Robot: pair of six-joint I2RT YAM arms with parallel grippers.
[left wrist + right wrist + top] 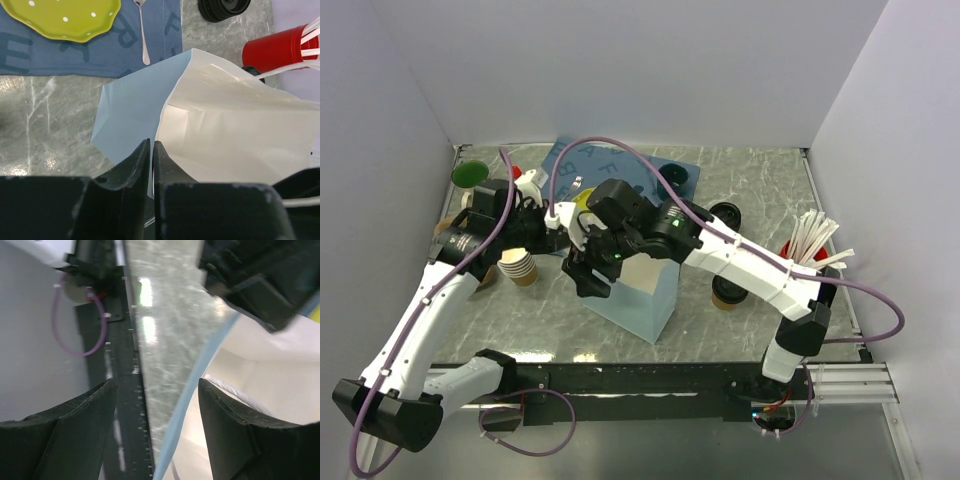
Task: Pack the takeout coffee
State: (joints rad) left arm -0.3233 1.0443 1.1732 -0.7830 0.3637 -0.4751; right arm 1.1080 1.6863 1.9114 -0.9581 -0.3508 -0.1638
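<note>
A light blue paper bag (642,298) stands open in the middle of the table. My left gripper (556,232) is shut on the bag's left rim; in the left wrist view the thin blue wall (132,107) runs between the closed fingers of the gripper (151,143). My right gripper (590,277) is open, its fingers astride the bag's near rim (192,390), one outside and one over the white inside. The takeout coffee (726,296), a brown cup, stands right of the bag, mostly in view beside my right arm.
A stack of tan cups (520,266) stands left of the bag and a green mug (470,174) sits at the back left. On the blue placemat (90,55) lie a green plate (65,17) and a fork (143,35). Black lids (224,7) and a red cup of stirrers (272,47) are to the right.
</note>
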